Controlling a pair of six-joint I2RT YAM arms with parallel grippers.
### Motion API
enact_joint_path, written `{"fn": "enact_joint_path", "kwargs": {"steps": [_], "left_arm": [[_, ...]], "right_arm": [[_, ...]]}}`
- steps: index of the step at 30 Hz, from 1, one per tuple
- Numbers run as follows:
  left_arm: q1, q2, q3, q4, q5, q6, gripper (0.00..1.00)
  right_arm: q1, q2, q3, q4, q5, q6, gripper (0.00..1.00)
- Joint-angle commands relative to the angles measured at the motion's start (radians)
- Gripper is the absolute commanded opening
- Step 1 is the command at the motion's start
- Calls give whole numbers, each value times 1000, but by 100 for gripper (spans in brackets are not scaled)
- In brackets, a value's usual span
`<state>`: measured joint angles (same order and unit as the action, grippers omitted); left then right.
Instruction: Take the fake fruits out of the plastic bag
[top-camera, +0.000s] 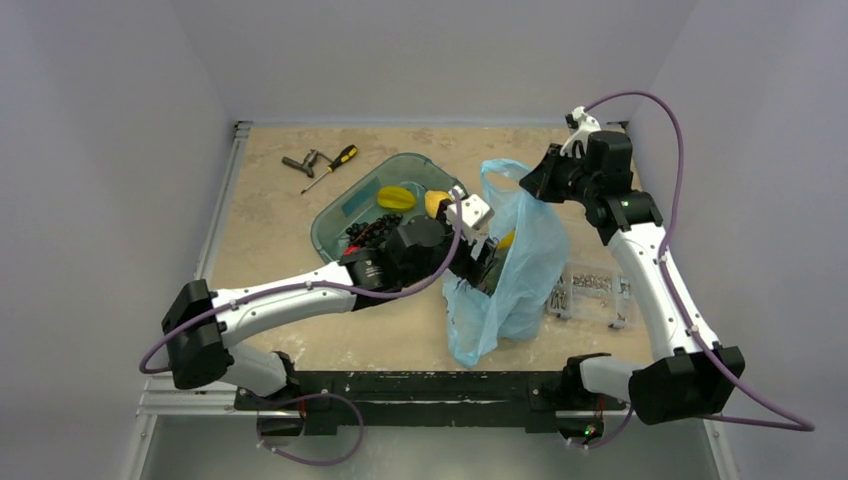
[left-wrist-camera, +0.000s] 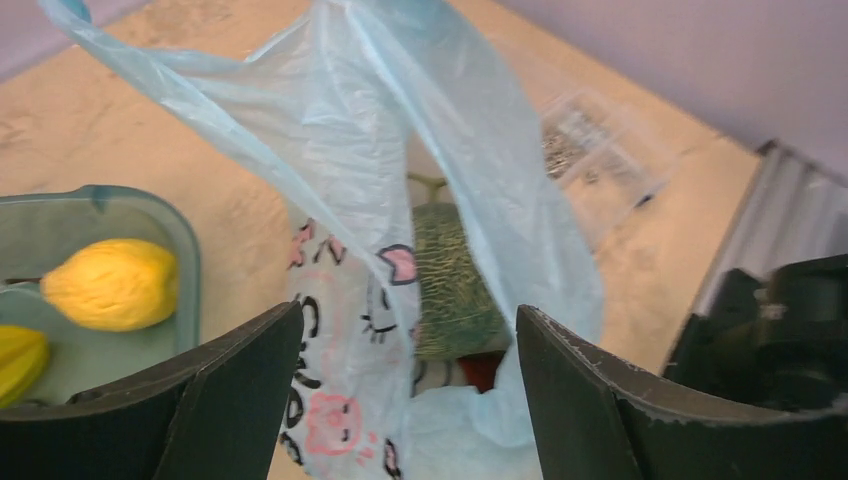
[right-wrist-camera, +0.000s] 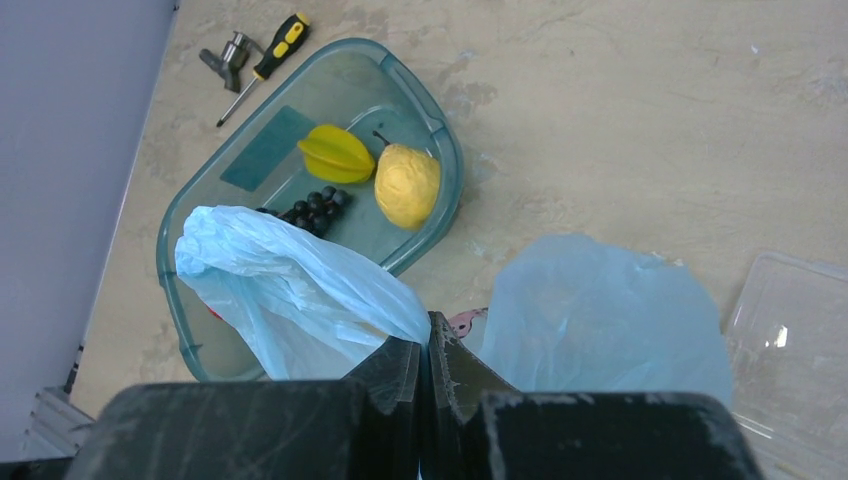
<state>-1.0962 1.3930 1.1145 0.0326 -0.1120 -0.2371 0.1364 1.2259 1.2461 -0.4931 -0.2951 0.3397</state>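
My left gripper (left-wrist-camera: 408, 312) is spread wide at the mouth of the plastic bag (left-wrist-camera: 340, 150). The rough green fruit (left-wrist-camera: 452, 285) sits straight ahead inside, centre frame. My right gripper (right-wrist-camera: 428, 345) pinches the bag's rim, holding it up. The left arm is nearer.

A robot lab is suggested: the tabletop (top-camera: 280, 230) is enclosed by plain grey walls (top-camera: 430, 60), and a screwdriver (top-camera: 332, 166) is left out.
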Motion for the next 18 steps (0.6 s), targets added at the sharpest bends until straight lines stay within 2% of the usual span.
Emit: {"fn": "enact_joint_path", "kwargs": {"steps": [1,5,9,10,11,12,13,14,15,17,18], "left_arm": [[-32,97,10,68,-249,257,79],[-31,196,92,28,-341,292,80],[-16,276,156,0,-295,277,78],[-11,302,187,-19,-296,272,75],[-1,326,221,-52,-293,267,64],[15,349,257,-101,-276,260,47],[37,357,296,-148,-240,231,26],[61,360,331,-177,-198,189,9],[83,353,343,-193,-142,155,0],[127,336,372,-226,-8,87,0],[146,324,375,-236,62,37,0]], "right_arm": [[0,-10,50,-36,-59,8,0],[0,-5,48,-28,-90,15,0],[0,-3,56,-45,-86,21,0],[1,-3,60,-51,-87,20,0],[1,-3,65,-65,-77,20,0],[1,-1,71,-87,-45,21,2],[4,2,78,-127,2,21,11],[15,7,90,-198,77,18,25],[36,13,111,-240,168,11,41],[115,18,146,-381,396,-14,71],[151,4,145,-414,463,-14,82]]}}
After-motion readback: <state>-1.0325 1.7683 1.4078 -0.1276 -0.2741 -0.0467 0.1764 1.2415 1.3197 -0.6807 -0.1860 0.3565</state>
